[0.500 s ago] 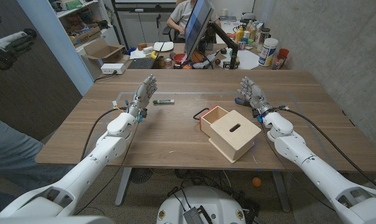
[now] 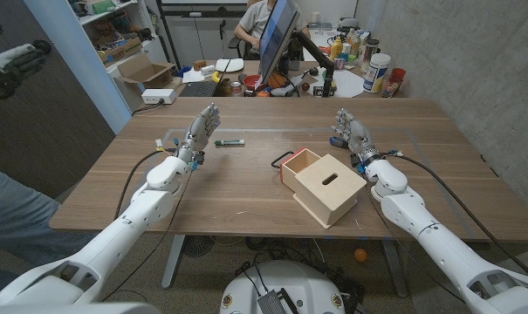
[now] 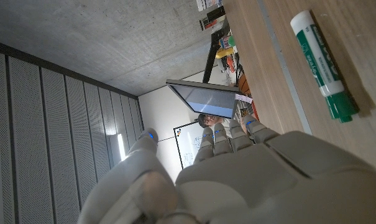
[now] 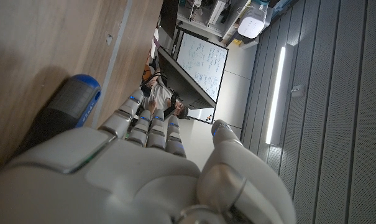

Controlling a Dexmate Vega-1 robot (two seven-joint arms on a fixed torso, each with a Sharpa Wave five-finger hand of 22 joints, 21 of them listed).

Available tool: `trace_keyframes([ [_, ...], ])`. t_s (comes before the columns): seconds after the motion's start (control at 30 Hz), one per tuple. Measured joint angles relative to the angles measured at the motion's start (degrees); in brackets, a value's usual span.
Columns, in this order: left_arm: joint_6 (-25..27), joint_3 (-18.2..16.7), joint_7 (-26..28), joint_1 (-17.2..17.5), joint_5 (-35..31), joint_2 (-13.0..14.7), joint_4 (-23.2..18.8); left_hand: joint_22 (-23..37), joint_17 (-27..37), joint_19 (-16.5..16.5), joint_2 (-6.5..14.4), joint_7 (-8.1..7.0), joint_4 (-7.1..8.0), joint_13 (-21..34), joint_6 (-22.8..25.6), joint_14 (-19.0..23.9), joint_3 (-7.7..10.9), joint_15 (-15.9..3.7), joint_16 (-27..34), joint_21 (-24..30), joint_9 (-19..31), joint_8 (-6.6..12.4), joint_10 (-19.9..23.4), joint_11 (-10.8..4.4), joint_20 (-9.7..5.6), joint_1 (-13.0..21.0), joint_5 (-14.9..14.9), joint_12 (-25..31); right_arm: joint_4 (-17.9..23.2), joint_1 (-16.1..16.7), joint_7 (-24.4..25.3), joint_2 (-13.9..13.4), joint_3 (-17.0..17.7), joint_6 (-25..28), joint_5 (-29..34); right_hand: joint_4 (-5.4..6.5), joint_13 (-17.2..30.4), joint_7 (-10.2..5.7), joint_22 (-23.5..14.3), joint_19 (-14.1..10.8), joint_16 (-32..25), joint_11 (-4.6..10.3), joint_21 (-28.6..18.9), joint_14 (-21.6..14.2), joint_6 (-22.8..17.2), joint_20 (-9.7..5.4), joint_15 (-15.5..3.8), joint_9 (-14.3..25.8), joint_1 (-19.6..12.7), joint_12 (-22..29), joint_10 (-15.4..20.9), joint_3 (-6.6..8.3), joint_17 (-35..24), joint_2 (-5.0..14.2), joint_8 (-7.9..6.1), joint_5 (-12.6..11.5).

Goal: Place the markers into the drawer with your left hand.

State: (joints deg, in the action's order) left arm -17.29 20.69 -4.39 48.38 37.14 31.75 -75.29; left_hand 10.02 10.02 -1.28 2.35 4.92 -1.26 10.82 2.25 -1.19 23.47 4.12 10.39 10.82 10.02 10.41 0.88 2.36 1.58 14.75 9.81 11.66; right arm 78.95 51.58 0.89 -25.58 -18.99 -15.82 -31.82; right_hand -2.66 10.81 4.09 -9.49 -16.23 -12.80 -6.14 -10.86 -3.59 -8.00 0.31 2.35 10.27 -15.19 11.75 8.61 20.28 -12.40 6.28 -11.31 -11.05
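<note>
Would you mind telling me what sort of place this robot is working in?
Most likely a robotics lab or workshop office. Behind the wooden table a person sits at a monitor on a cluttered desk, shelving holds boxes and supplies, and a whiteboard hangs on the wall.

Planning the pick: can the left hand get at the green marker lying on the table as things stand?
Probably yes. The green marker lies apart on bare wood just beside the left hand, whose fingers are open and hold nothing. Nothing stands between them.
</note>
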Motion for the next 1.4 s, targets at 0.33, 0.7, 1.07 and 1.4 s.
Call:
trace_keyframes([
  [0.33,1.55,0.84,0.10,-0.33,-2.38,2.38,-1.34,0.00,0.00,0.15,0.64,0.00,-1.13,0.00,0.42,0.00,0.62,0.00,0.00,0.00,0.00,0.41,-0.31,0.31,-0.15,1.24,0.00,0.00,1.29,1.13,1.42,0.49,1.35,-0.35,1.91,0.00,-0.01,-0.40,0.01,-0.63,0.00,0.10,0.00,-1.04,-1.02,-0.01,-0.41,0.00,0.00,0.00,1.53,-0.01,0.16,0.00,0.00,0.00],
  [0.7,4.03,2.17,0.69,-1.67,-6.15,4.60,-3.00,-0.01,-0.01,-0.11,0.69,0.19,-3.17,-0.01,0.63,-0.30,1.38,0.29,0.00,0.00,-0.01,0.41,-0.40,0.84,0.06,3.41,0.00,0.00,1.99,1.26,1.80,-0.40,2.94,-0.77,2.94,-0.01,-0.01,-0.41,0.01,-1.03,0.00,0.40,0.00,-1.65,-1.65,-0.01,-0.41,-0.01,0.00,0.00,1.84,-0.01,0.01,0.00,-0.45,0.00],
  [1.07,7.85,3.83,2.72,-2.85,-10.46,8.01,-7.74,-0.16,-0.01,-0.45,0.83,0.50,-6.34,0.27,0.93,0.00,2.48,0.58,0.00,0.00,0.22,0.62,-0.41,1.04,-0.20,7.84,0.45,-0.01,0.91,0.69,-0.03,-0.86,4.02,-1.02,1.77,-0.01,-0.02,-0.71,0.01,-1.03,0.00,0.17,0.00,-1.64,-1.95,-0.01,-0.41,-0.01,0.00,0.00,2.07,-0.01,0.00,0.00,-0.45,0.00],
  [1.4,14.87,5.55,5.74,-4.45,-19.71,12.03,-12.75,-0.16,-0.01,-0.74,0.76,-0.85,-8.49,0.27,2.28,0.20,3.70,0.38,0.00,0.00,0.26,1.07,-0.62,0.82,0.09,12.31,0.84,0.00,-0.38,0.13,-1.01,-0.31,4.84,-1.59,1.01,-0.01,-0.02,-0.81,0.02,-1.02,0.00,0.40,0.00,-1.86,-2.46,-0.01,-0.19,-0.01,0.00,0.00,2.45,-0.01,0.01,0.00,-0.45,-0.22],
])
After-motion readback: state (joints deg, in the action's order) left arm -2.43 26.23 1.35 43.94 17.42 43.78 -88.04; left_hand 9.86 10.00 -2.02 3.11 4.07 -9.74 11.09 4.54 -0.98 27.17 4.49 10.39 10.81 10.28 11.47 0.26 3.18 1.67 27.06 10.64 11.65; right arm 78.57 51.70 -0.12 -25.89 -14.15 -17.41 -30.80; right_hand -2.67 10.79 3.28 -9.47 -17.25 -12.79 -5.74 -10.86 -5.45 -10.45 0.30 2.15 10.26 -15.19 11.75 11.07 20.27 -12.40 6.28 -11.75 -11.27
